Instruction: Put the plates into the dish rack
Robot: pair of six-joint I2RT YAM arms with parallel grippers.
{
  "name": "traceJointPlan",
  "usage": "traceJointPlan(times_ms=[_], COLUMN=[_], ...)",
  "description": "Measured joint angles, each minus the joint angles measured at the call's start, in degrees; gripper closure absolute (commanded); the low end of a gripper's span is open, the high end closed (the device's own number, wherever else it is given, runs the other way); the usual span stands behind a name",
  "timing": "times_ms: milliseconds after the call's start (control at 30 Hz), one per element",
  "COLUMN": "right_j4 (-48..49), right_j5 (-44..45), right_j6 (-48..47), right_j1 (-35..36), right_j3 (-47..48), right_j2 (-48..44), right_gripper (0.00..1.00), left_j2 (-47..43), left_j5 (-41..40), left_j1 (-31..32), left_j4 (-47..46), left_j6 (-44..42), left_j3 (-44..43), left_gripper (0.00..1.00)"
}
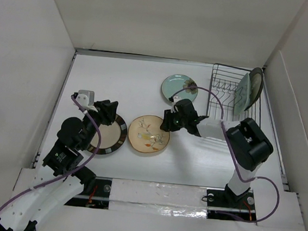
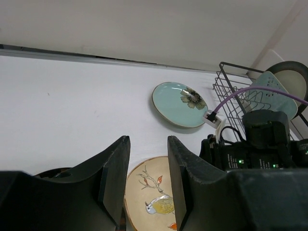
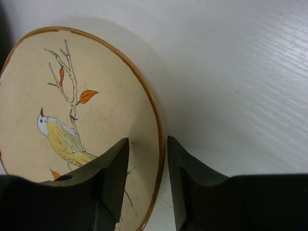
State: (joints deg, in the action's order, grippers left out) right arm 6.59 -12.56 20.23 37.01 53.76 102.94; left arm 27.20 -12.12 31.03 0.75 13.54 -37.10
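Counting from where I stand, two of the five plates are already upright in the dish rack (image 1: 226,85) at the far right: the pale-green squarish plate (image 1: 242,92) and, behind it, the cream plate with a dark rim (image 2: 290,78). Three are left flat on the surface (image 1: 124,80): the teal plate with a dark flower (image 1: 177,88) just beside the rack, the yellowish bird plate (image 1: 149,134) in the middle, and the striped-rim plate (image 1: 118,139) to its left. The right jaws stand apart astride the bird plate's near rim, one finger over the plate and one outside it, not yet clamped as far as I can see. The left jaws are parted on nothing, hanging above the striped-rim plate. So I'd call it under halfway, with the bird plate next.
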Motion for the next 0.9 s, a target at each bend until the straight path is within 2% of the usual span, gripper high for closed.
traceJointPlan(times_ms=[167,267,500,767,900], right_j4=[2.4,3.3,3.2,-3.2,-4.5], right_j5=[-4.5,-7.0,-6.6,-0.4,2.1], right_j6=[1.5,3.0,4.1,3.5,4.1], right_j1=[-2.0,-3.1,-3.4,-3.4,-5.0], right_j3=[-0.3,-0.8,-3.5,-5.9,-5.1], right_j2=[1.5,1.9,-1.4,-20.8,-27.0], right_gripper=[0.8,1.0,1.0,1.0,1.0], left_j2=[0.0,0.0,0.0,-0.2,-0.7], left_j5=[-0.5,-0.6,-0.8,-0.6,0.0], left_j1=[0.0,0.0,0.0,0.0,0.0], left_j4=[0.0,0.0,0.0,-0.1,0.0], left_j6=[-0.2,-0.3,-0.5,-0.6,-0.6], left_j3=[0.0,0.0,0.0,0.0,0.0], left_gripper=[0.65,0.65,0.65,0.64,0.63])
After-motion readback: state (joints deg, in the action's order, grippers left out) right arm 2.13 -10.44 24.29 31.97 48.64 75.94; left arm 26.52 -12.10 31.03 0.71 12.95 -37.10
